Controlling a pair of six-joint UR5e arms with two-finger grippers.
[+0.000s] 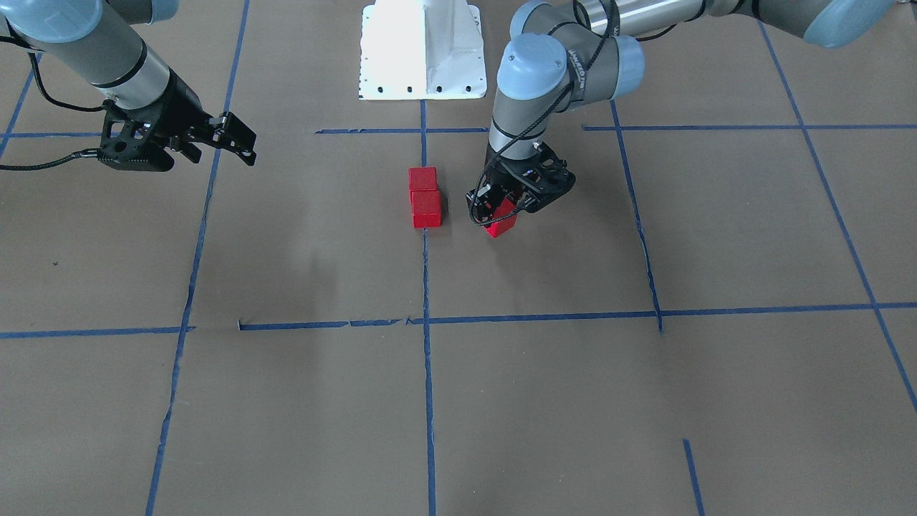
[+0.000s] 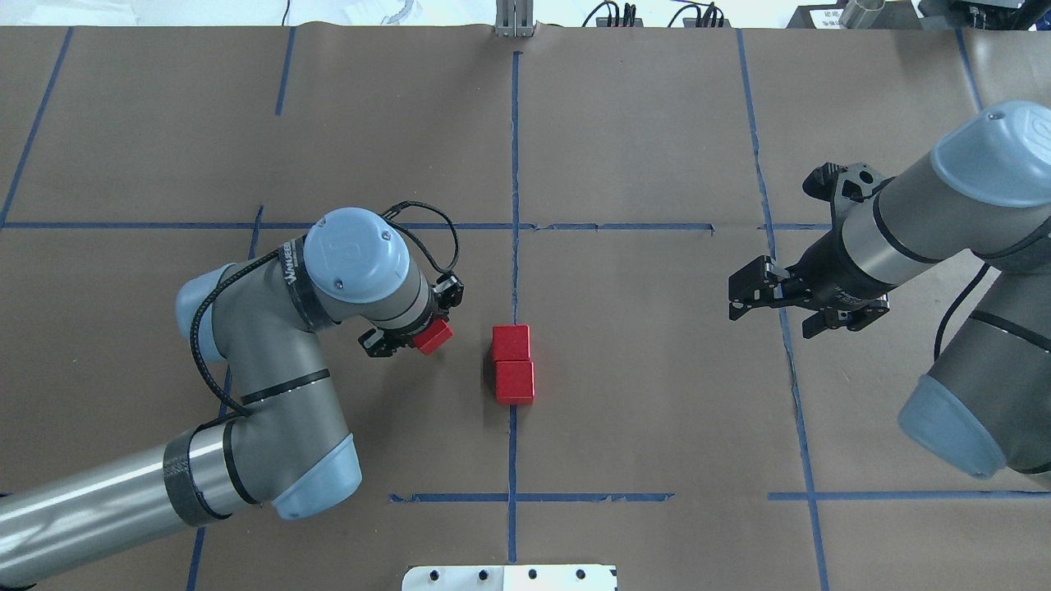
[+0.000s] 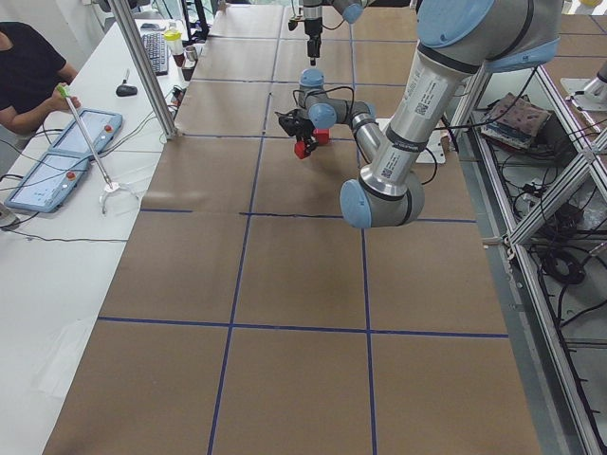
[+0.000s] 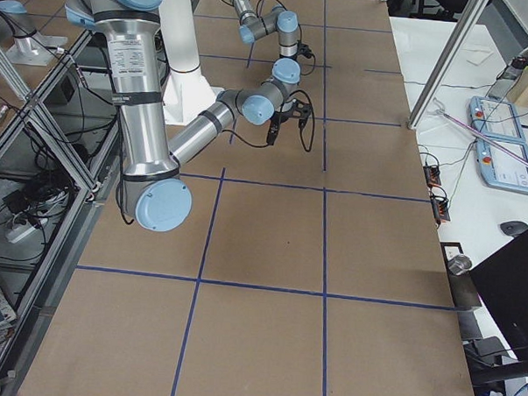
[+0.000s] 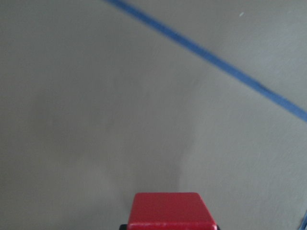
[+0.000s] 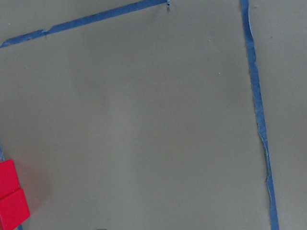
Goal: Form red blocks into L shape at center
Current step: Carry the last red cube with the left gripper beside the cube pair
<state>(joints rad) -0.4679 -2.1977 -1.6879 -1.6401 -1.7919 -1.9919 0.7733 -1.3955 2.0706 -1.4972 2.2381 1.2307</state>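
Observation:
Two red blocks [image 2: 511, 342] [image 2: 515, 382] lie touching in a short row on the middle blue tape line [image 2: 514, 164] at the center. They also show in the front view [image 1: 423, 179] [image 1: 427, 209] and at the right wrist view's bottom left [image 6: 9, 196]. My left gripper [image 2: 415, 332] is shut on the third red block [image 2: 433, 336], held low beside the pair on my left with a gap between. The held block also shows in the front view [image 1: 501, 218] and in the left wrist view [image 5: 168, 211]. My right gripper [image 2: 735, 297] is open and empty, far off to my right.
The white robot base [image 1: 423, 50] stands at the table's near edge behind the blocks. Blue tape lines form a grid on the brown paper. An operator [image 3: 28, 76] sits at a white side table with control tablets beyond the table's far edge.

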